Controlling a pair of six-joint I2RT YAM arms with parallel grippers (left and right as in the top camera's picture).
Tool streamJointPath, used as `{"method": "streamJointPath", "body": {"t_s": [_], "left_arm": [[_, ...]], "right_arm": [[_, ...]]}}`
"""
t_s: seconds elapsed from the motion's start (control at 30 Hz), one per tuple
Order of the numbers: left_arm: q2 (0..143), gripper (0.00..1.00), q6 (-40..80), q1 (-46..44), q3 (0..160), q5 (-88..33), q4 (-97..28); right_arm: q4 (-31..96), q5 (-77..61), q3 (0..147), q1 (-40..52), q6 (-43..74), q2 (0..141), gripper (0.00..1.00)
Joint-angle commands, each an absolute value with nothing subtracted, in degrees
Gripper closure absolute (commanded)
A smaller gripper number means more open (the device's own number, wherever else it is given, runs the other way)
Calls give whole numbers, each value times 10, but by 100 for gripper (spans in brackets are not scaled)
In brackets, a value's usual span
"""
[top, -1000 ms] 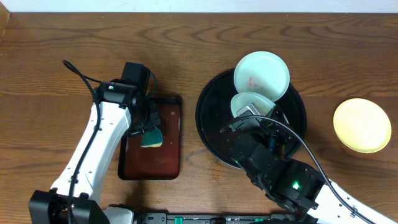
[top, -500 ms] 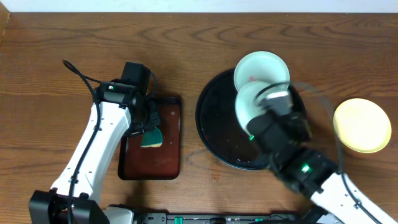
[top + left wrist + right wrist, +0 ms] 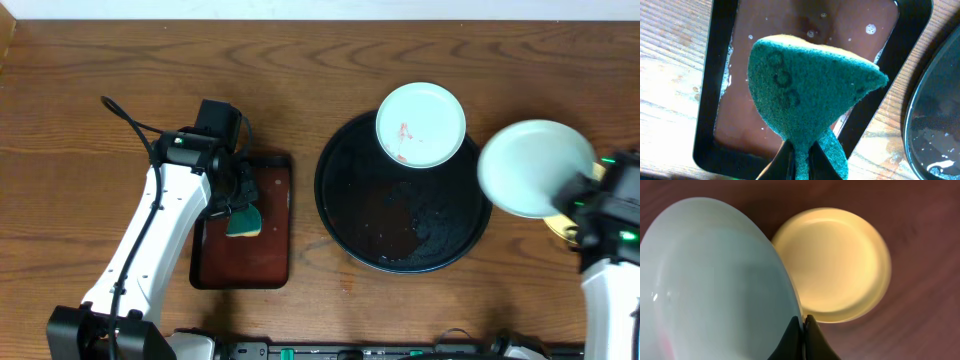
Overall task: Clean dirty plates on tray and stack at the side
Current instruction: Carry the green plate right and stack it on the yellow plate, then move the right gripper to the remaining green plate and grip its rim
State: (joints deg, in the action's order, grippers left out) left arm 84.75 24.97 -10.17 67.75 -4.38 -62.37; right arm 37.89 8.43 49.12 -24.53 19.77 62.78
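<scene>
The wooden table carries a round black tray and, leftward, a small brown tray. A yellow plate lies near its right edge.

Left end effector pinched closed, arm extended forward; right end effector pinched closed, far right.

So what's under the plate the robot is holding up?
The yellow plate sits on the wooden table below it. The held plate covers part of it, so that bit cannot be seen.
</scene>
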Motion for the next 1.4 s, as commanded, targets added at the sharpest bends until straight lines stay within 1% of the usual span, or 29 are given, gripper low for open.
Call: {"method": "streamJointPath", "body": {"t_s": [0.0, 0.13, 0.33, 0.37, 0.43, 0.5, 0.53, 0.67, 0.73, 0.83, 0.93, 1.07, 1.1, 1.23, 1.3, 1.37], "left_arm": [[846, 92, 238, -99, 677, -45, -624], [846, 93, 238, -99, 677, -45, -624], [846, 93, 238, -99, 677, -45, -624], [846, 93, 238, -99, 677, -45, -624], [846, 92, 238, -99, 677, -45, -625], [846, 92, 238, -99, 677, -45, -625], [846, 92, 238, -99, 677, -45, -625], [846, 92, 238, -99, 677, -45, -625], [846, 92, 238, -99, 677, -45, -625], [846, 92, 238, -99, 677, -45, -625], [846, 92, 238, -99, 677, -45, -625], [846, 92, 238, -99, 677, -45, -624], [846, 92, 238, -99, 677, -45, -625], [846, 92, 238, -99, 677, -45, -625], [846, 92, 238, -99, 677, -45, -625], [846, 92, 238, -99, 677, -45, -625]], "right_arm": [[380, 19, 502, -338, 211, 658, 99], [375, 18, 502, -400, 253, 707, 99], [351, 28, 502, -426, 252, 765, 99], [340, 27, 502, -426, 246, 769, 94], [320, 13, 502, -425, 219, 769, 59], [302, -55, 502, -418, 191, 765, 45], [293, -99, 502, -413, 187, 762, 44], [262, -288, 507, -362, 134, 752, 43], [269, -317, 514, -314, 96, 751, 44], [282, -278, 515, -224, 64, 752, 45], [278, -195, 515, -133, 50, 763, 46], [225, -92, 515, -38, 50, 807, 46], [204, -83, 515, -24, 50, 823, 46], [120, -79, 515, 5, 53, 902, 51], [92, -79, 515, 10, 57, 941, 57], [64, -77, 515, 12, 69, 978, 57]]}}
